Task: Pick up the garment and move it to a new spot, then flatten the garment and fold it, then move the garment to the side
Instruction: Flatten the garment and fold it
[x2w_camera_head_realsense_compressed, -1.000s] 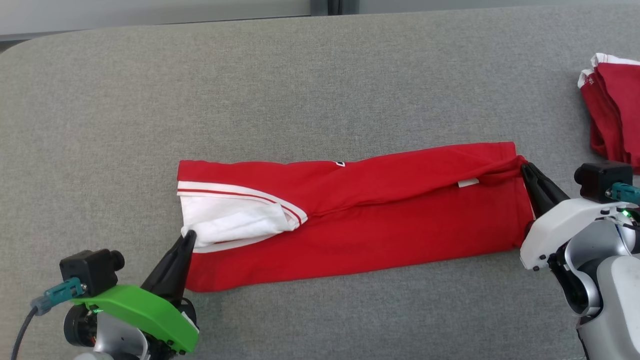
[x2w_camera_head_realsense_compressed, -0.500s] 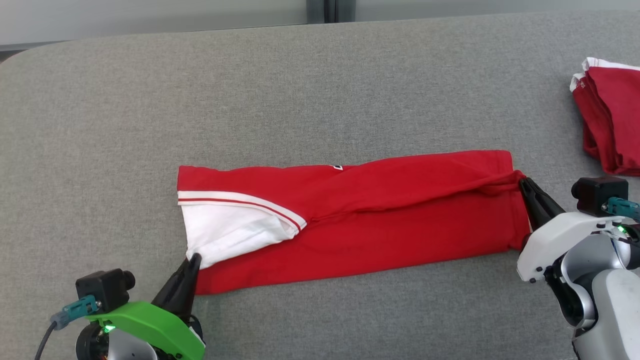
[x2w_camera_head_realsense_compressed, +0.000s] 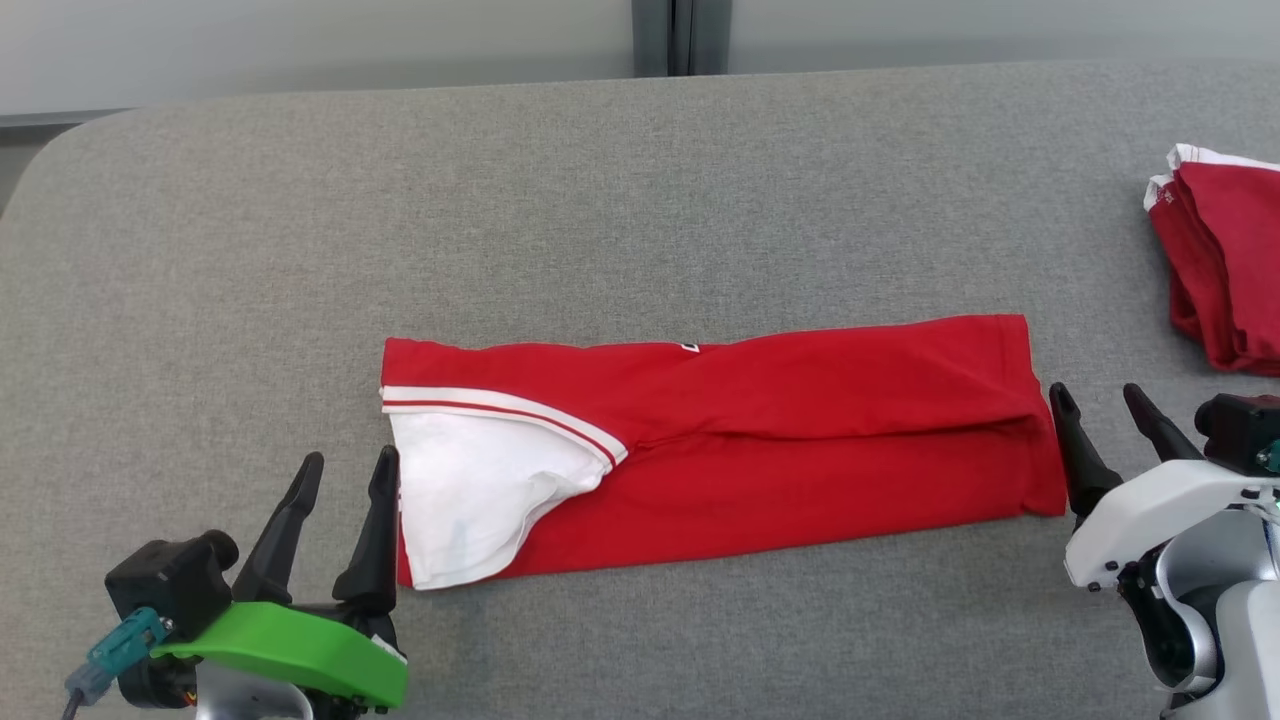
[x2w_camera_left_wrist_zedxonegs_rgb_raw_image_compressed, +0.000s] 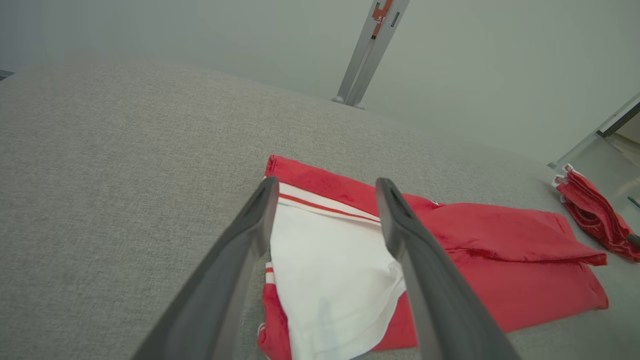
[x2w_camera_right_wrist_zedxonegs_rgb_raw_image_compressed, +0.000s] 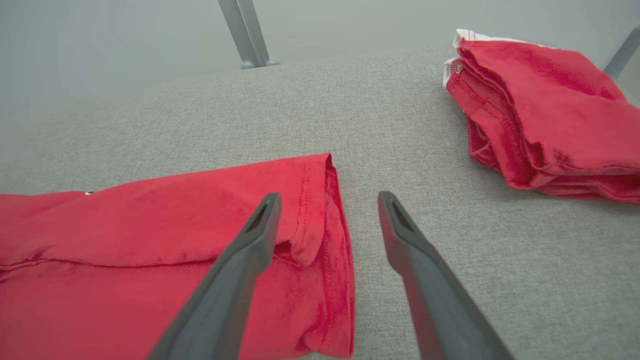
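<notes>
- Garment: one red piece with a white panel edged by a red stripe. It lies folded into a long band across the middle of the grey padded surface, in the head view a little toward 5 o'clock of centre. The white panel is at its 9 o'clock end.
- Left gripper: one, at 8 o'clock of the garment. Its jaws are spread and hold nothing. Its inner finger stands just beside the white panel's edge; contact cannot be told.
- Right gripper: one, at the garment's 3 o'clock end. Its jaws are spread and empty, with the nearer finger just beside the hem.
- Change from a second ago: both grippers were then pinched shut on the garment's ends, and both have now let go. The puckered corner at the right end has settled flat. The white label seen near that end is now folded out of sight. The camera has also shifted.
- Second red pile: one, white-trimmed, at 3 o'clock near the surface's edge and well apart from the garment. How many pieces it holds cannot be told.
- Writing: one small dark-and-white mark sits on the garment's far edge, too small to read. One red tag on the metal post at 12 o'clock is illegible.
</notes>
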